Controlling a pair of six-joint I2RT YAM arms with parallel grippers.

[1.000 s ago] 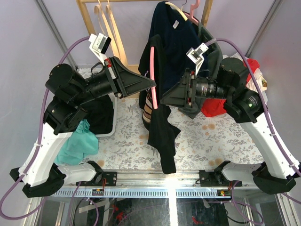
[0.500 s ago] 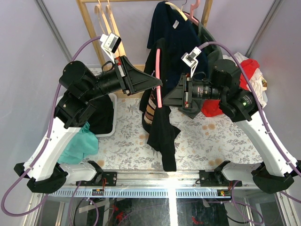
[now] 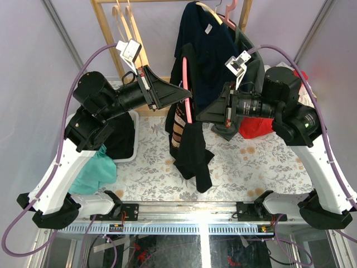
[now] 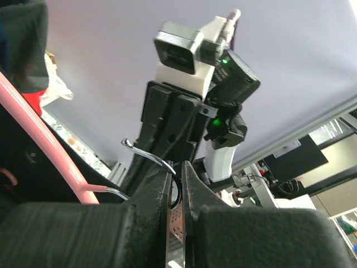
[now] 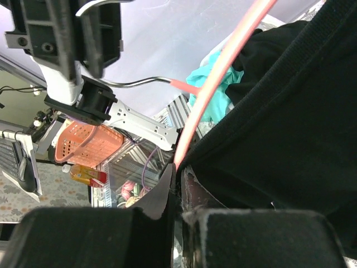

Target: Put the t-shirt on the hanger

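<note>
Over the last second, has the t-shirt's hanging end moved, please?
Yes. The t-shirt has lifted: its lower end now hangs farther above the near metal rail.

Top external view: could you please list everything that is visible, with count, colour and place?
hanger: one, pink, upright at centre.
t-shirt: one, black with tan print, hanging by the hanger.
navy t-shirt: one, on the rack behind.
cream hangers: two, rack's left end.
rack: one, wooden, far edge.
red garment: one, far right.
teal cloth: one, near left.
bin: one, white, left, dark cloth inside.
table: one, floral cover.
left pincer: one, black, shut on the hanger's hook.
right pincer: one, black, shut on the t-shirt.
</note>
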